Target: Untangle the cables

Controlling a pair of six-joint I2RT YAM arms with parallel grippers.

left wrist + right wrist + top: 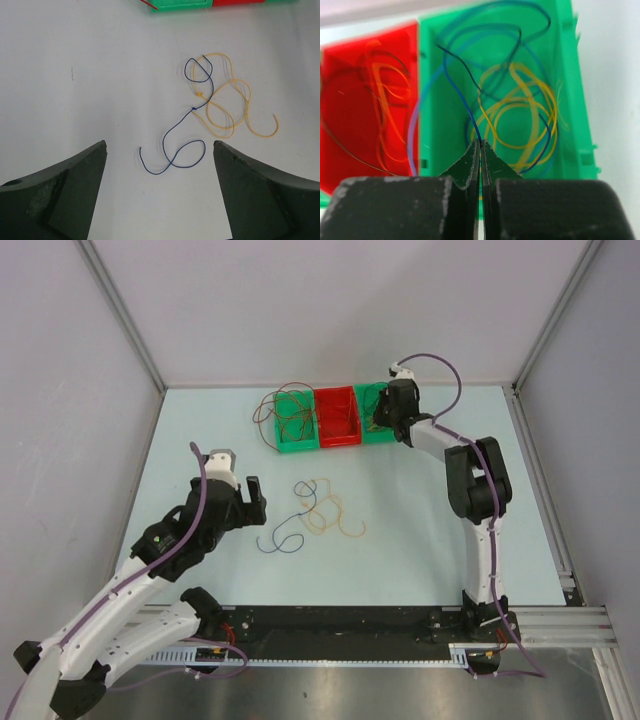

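Nearest the bases, the left gripper hangs over the near left part of the table with its jaws spread wide and nothing between them. In its wrist view the two dark fingers frame bare surface, and the loose cables lie just beyond. A single blue cable lies flat in an S-shaped curl, its near end just ahead of the fingertips. At its far end it forms a small loop that overlaps the yellow cables. These are a few slack loops lying over one another, flat on the table right of the blue one. Blue and yellow cross at a small knot-like point, and no gripper touches either. Farther back, three bins stand side by side, touching, near the far edge. The left green bin holds brown cables, several of which spill over its left rim onto the table. The red bin in the middle holds orange loops and a thin dark strand. The right green bin holds yellow loops under blue strands. The right gripper is poised over this last bin with its jaws pressed fully together. One dark blue strand runs down to the seam between the tips, but it cannot be told whether it is pinched there.
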